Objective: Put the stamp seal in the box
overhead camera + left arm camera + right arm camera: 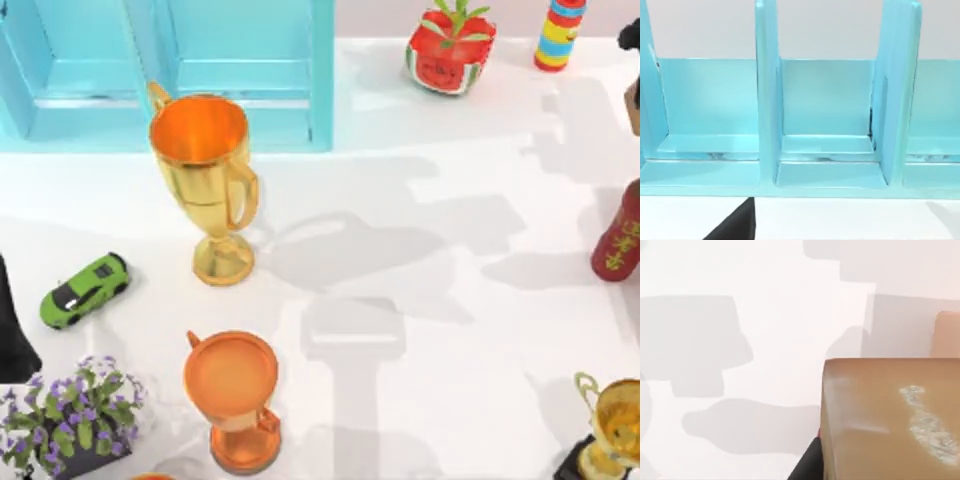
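The stamp seal (890, 420) is a tan-brown block with white markings, very close in the right wrist view, with the table and its shadows well below it. One dark finger (807, 466) presses against its side. In the top view a sliver of the stamp seal (634, 108) shows at the far right edge under my right gripper (632, 80), which is shut on it. The box (180, 70) is a turquoise compartmented case at the back left. My left arm (10, 330) is parked at the left edge, and its wrist view faces the box's compartments (827, 145).
A tall gold trophy (205, 180) stands just in front of the box. An orange trophy (235, 400), a green toy car (85, 290) and purple flowers (70, 415) sit at the front left. On the right are a watermelon planter (450, 45), a striped cylinder (560, 35), a dark red cylinder (620, 235) and a small gold trophy (610, 430).
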Controlling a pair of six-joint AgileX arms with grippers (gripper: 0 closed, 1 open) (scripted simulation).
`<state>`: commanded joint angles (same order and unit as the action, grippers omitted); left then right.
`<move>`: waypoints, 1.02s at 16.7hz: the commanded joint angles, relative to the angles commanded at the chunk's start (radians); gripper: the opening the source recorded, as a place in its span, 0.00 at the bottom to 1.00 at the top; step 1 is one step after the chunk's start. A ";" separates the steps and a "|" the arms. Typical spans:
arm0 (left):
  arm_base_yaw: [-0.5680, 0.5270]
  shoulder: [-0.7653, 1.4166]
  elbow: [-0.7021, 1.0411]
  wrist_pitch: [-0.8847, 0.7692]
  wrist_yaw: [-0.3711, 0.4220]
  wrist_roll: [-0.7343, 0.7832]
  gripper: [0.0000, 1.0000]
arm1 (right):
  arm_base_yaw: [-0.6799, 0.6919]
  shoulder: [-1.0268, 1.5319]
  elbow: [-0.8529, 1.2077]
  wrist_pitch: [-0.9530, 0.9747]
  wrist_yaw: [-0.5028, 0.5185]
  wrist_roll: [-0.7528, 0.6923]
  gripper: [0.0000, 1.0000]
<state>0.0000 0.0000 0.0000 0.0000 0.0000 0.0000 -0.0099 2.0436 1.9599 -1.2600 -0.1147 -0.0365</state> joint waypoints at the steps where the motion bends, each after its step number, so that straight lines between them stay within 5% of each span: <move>1: 0.000 0.000 0.000 0.000 0.000 0.000 1.00 | -0.068 -0.026 -0.029 -0.008 0.008 -0.071 0.00; 8: 0.000 0.000 0.000 0.000 0.000 0.000 1.00 | -0.427 -0.182 -0.254 -0.146 0.111 -0.389 0.00; 17: 0.000 0.000 0.000 0.000 0.000 0.000 1.00 | -0.437 -0.183 -0.334 -0.081 0.113 -0.396 0.00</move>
<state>0.0000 0.0000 0.0000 0.0000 0.0000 0.0000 -0.4467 1.8609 1.6262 -1.3413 -0.0017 -0.4326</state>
